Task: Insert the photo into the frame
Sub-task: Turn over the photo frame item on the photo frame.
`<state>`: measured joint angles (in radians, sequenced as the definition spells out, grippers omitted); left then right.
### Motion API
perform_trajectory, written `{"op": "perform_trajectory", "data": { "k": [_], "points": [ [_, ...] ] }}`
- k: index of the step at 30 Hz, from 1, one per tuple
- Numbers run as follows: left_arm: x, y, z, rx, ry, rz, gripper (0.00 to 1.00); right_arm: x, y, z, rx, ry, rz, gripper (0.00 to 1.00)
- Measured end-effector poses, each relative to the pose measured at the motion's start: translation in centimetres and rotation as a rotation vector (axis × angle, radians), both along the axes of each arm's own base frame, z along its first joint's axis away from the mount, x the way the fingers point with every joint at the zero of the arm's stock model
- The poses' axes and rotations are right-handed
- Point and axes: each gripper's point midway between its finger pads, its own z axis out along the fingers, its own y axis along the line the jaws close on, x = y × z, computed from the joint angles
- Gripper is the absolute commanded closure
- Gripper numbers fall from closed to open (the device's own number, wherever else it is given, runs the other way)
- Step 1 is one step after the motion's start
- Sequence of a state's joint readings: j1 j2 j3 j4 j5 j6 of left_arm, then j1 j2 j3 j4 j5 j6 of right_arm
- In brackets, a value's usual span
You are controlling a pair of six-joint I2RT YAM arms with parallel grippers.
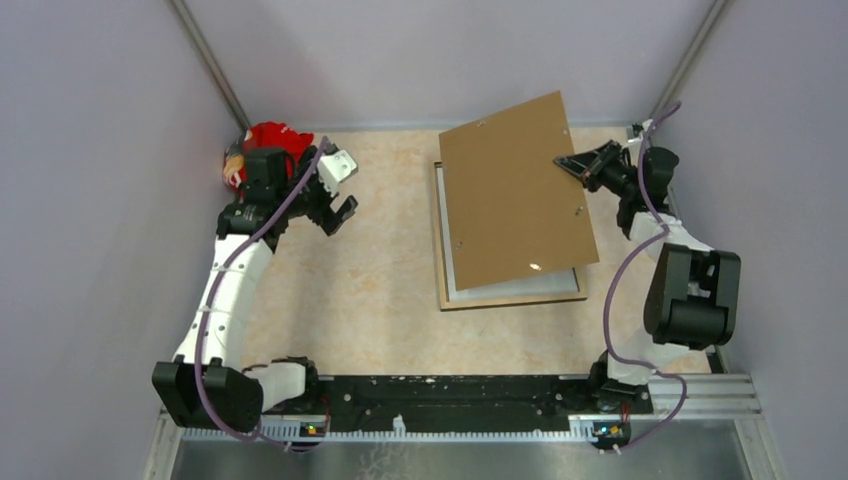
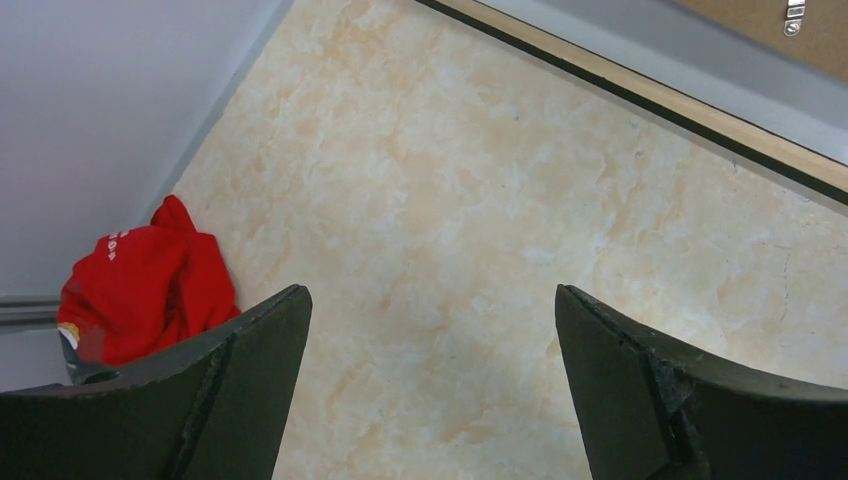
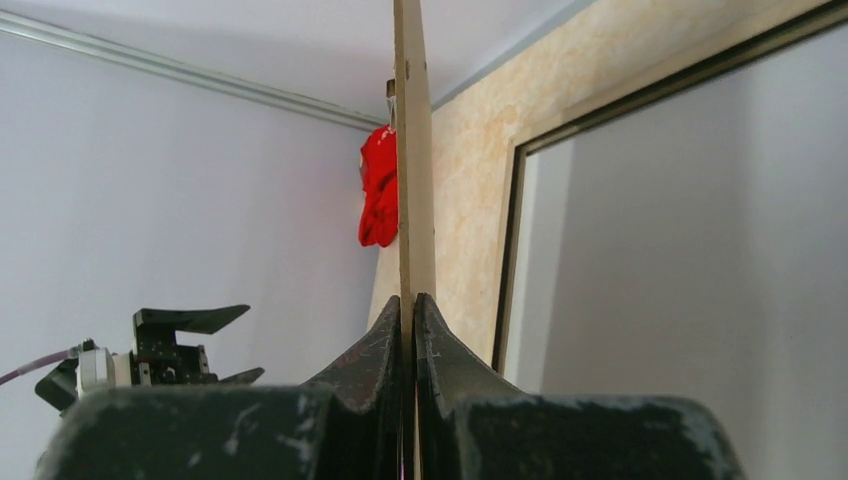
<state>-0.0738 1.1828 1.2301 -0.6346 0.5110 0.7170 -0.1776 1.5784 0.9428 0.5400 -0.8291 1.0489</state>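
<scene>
The left arm reaches up the left side of the bench (image 1: pixel 340 320), elbow bent, wrist turned inward. The left end effector (image 1: pixel 338 205) hangs above bare bench with its jaws spread wide and nothing between them. Behind it, in the back left corner, lies one red cloth (image 1: pixel 270 140).

The right arm folds back on itself at the right edge, forearm pointing left. The right end effector (image 1: pixel 572 165) is clamped on the right edge of one brown backing board (image 1: pixel 515 190), which is held tilted over the frame (image 1: pixel 510 299). The frame lies flat at centre right, tan wood back up. Inside its rim shows one pale sheet, probably the photo (image 1: pixel 520 286) face down, though no print is visible to confirm it.

The left wrist view shows a metal clip on the board and the frame's dark outer edge (image 2: pixel 700 115). The right wrist view alone shows the board edge-on (image 3: pixel 412 150), pinched between both fingers (image 3: pixel 375 350), and the left end effector (image 3: pixel 170 340) well apart across the bench.

Two arms, one frame, one board, one cloth.
</scene>
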Motion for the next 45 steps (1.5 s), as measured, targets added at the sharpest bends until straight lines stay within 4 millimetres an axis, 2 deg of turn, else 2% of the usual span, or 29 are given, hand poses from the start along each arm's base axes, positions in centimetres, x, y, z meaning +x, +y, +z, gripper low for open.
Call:
{"op": "perform_trajectory", "data": {
  "k": [8, 12, 20, 31, 45],
  "points": [
    [0.7, 0.0, -2.0, -0.002, 0.042, 0.008, 0.02, 1.0, 0.0, -4.7, 0.022, 0.103, 0.027, 1.0],
    [1.0, -0.1, -2.5, -0.003, 0.048, 0.008, 0.01, 1.3, 0.0, -6.1, 0.028, 0.133, 0.028, 1.0],
    [1.0, -0.1, -3.6, -0.002, 0.068, 0.008, 0.01, 1.6, -0.1, -7.4, 0.023, 0.136, 0.028, 1.0],
    [0.9, -0.1, -4.0, -0.002, 0.077, 0.008, 0.01, 1.5, -0.1, -10.3, 0.025, 0.188, 0.02, 1.0],
    [0.8, -0.2, -4.0, -0.006, 0.08, 0.002, 0.01, 1.9, -0.2, -11.0, 0.032, 0.183, 0.017, 1.0]
  ]
}}
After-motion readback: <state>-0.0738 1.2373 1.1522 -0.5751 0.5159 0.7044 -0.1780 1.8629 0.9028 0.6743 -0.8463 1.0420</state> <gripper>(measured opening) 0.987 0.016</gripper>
